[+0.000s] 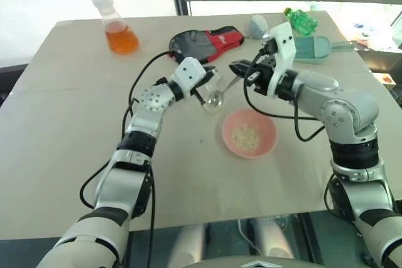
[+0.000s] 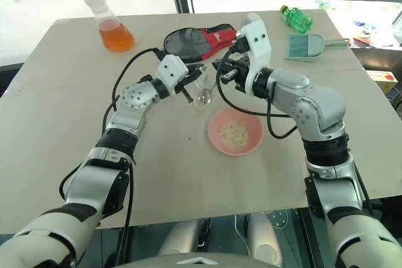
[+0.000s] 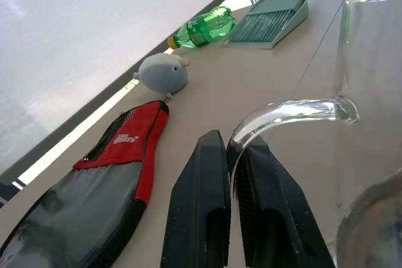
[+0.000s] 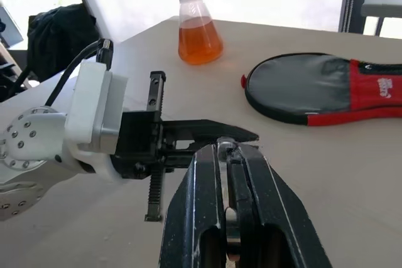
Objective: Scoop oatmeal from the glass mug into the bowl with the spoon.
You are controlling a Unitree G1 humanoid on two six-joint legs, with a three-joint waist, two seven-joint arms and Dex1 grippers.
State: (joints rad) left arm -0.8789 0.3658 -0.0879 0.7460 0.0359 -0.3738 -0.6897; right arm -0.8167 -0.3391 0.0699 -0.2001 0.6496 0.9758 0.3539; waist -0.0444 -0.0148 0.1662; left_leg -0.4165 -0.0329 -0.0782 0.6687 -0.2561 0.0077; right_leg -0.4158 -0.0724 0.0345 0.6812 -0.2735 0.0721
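Left hand (image 1: pixel 202 87): just left of the frame's middle in the left eye view, its two black fingers (image 3: pixel 201 218) pressed together on the clear handle of the glass mug.
Glass mug (image 1: pixel 212 88): held tilted above the bench at centre frame, up and to the left of the bowl; whether any flakes are left in it I cannot tell.
Right hand (image 1: pixel 237 69): just right of the mug, fingers (image 4: pixel 198 211) clamped tight on the spoon's handle.
Spoon (image 1: pixel 221 94): thin silver handle slants down and left from the right hand, its oval end down inside the mug.
Bowl (image 1: pixel 267 142): pink, flat on the bench, a little below and right of centre, under and to the right of the mug.
Oatmeal (image 1: pixel 245 137): a small pale heap in the middle of the bowl.
Bench (image 1: pixel 63 155): tan surface across most of the frame.
Flask (image 1: pixel 117 26): orange liquid, upright, upper left.
Pouch (image 1: pixel 204 42): black and red, top centre, behind the hands.
Dustpan (image 1: pixel 312 48): teal, upper right.
Bottle (image 1: pixel 300 21): green, lying at the upper right edge.
Grey toy (image 3: pixel 162 72): small and round, between the pouch and the bottle.
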